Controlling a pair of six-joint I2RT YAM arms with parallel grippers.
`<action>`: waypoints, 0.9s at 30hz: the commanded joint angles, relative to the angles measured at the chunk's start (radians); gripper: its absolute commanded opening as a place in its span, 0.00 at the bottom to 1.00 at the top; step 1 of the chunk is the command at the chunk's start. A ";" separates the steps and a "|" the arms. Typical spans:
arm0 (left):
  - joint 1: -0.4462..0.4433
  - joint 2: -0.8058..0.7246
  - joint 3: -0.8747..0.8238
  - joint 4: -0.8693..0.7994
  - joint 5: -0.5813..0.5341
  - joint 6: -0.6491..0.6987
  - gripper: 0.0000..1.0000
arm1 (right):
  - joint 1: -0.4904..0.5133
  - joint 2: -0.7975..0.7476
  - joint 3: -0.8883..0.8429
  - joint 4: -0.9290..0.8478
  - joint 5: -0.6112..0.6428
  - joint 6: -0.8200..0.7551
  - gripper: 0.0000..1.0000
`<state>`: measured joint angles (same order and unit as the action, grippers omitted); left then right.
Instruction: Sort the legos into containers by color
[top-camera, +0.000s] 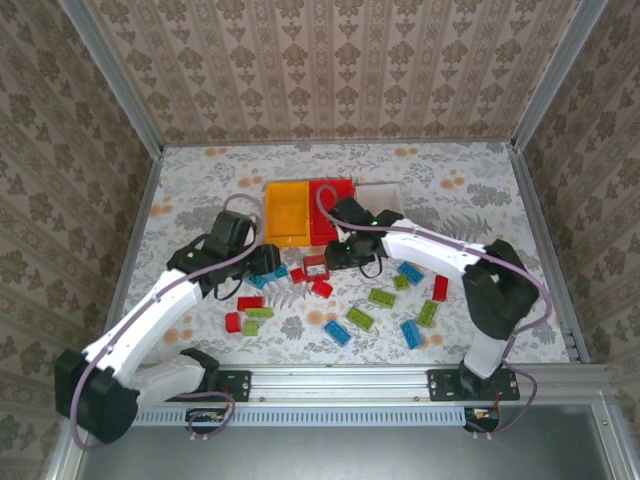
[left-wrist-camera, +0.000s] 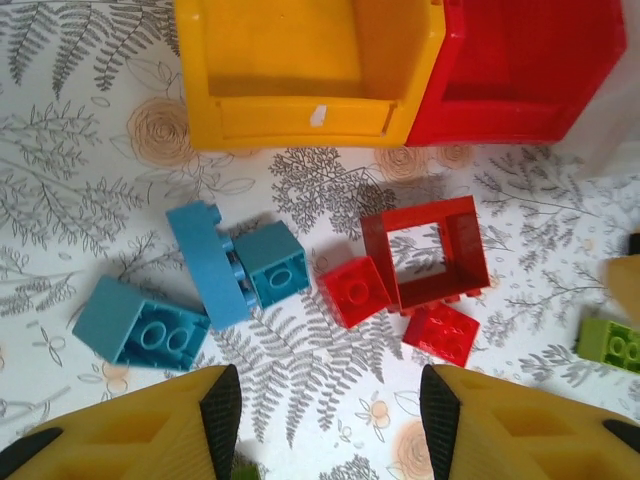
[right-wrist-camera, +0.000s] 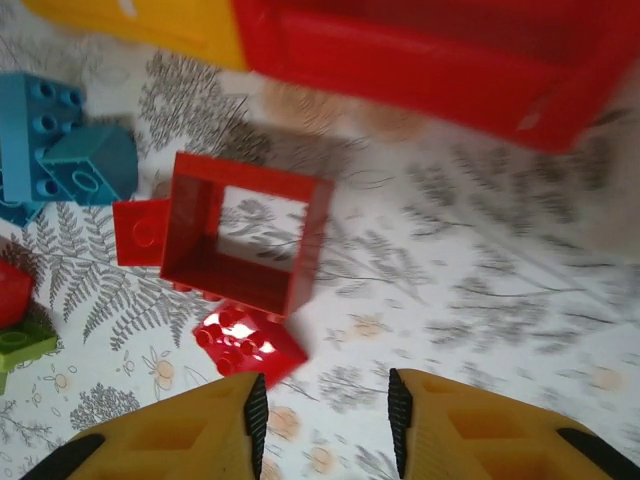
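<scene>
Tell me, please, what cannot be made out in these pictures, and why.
White bin, top view: the right arm covers its near edge; contents too small to tell.
Red bin, right wrist view: blurred, cut off by the top edge.
Green brick, left wrist view: cut off by the right edge.

Beige damask wallpaper covers the walls (top-camera: 330, 70) on three sides. Aluminium posts (top-camera: 112, 75) run up the back corners. The worktop (top-camera: 200, 175) is white, printed with grey ferns and pale orange flowers, under soft, even light.
</scene>
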<state>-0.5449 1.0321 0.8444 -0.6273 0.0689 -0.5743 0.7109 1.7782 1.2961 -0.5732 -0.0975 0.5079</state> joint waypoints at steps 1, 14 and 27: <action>-0.016 -0.109 -0.057 -0.025 0.011 -0.059 0.53 | 0.007 0.079 0.086 -0.012 0.027 0.111 0.39; -0.027 -0.280 -0.111 -0.083 0.031 -0.086 0.53 | 0.022 0.233 0.152 -0.043 0.079 0.205 0.33; -0.027 -0.260 -0.097 -0.064 0.038 -0.067 0.53 | 0.036 0.246 0.184 -0.058 0.165 0.216 0.04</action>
<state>-0.5682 0.7654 0.7399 -0.6891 0.0998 -0.6514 0.7395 2.0308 1.4502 -0.5900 0.0029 0.7147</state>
